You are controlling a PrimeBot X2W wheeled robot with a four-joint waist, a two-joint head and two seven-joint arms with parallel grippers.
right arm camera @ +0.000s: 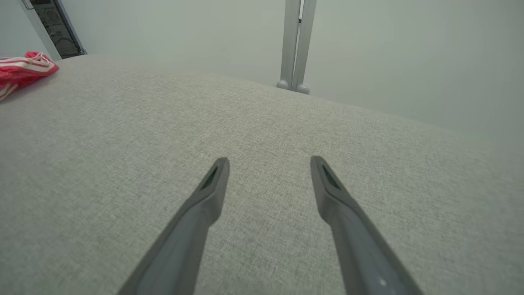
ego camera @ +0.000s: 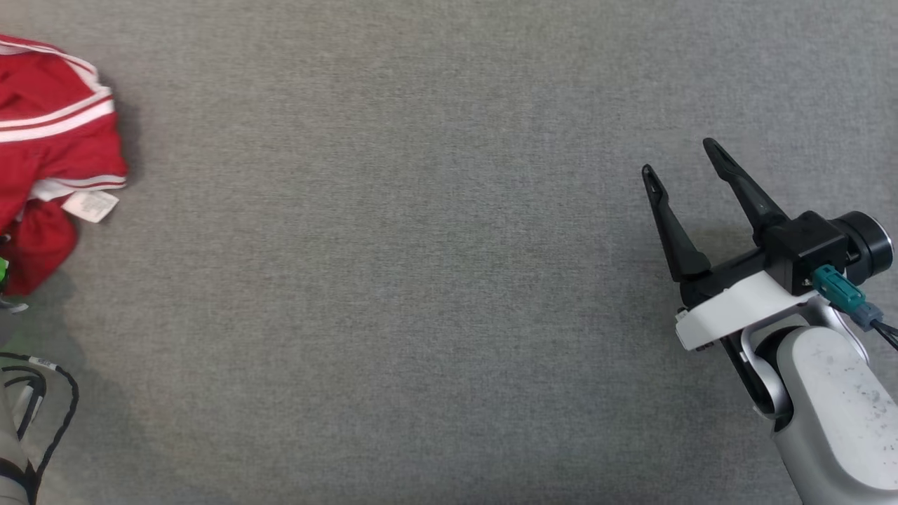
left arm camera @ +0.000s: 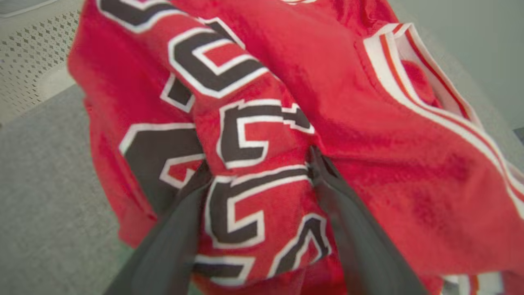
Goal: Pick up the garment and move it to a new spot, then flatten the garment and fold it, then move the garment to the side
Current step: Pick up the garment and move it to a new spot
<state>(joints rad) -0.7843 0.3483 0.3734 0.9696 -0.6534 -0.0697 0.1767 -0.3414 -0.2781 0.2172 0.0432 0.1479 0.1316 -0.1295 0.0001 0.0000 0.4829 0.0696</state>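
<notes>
So the crumpled red mesh jersey with white stripe trim and black-and-white lettering (ego camera: 49, 140) is bunched up at the far left edge of the grey woven-fabric tabletop (ego camera: 421, 280), white care label (ego camera: 90, 205) poking out at its near side. In the left wrist view the jersey (left arm camera: 368, 143) is right up against the lens. The left gripper (left arm camera: 258, 162) has its two dark fingers spread wide with the tips dug into the cloth and a fat fold of lettered fabric sitting between them, so the jaws are apart, not pinched down on anything. A white perforated panel (left arm camera: 28, 49) sits behind it.

The right gripper (ego camera: 678, 157) is way over on the other side, well apart from the jersey, fingers also wide apart with nothing between them. From its own camera the gripper (right arm camera: 270, 160) hangs over bare tabletop, the jersey (right arm camera: 24, 69) a small red lump at the far left and a grey metal post (right arm camera: 295, 41) beyond the table edge.
</notes>
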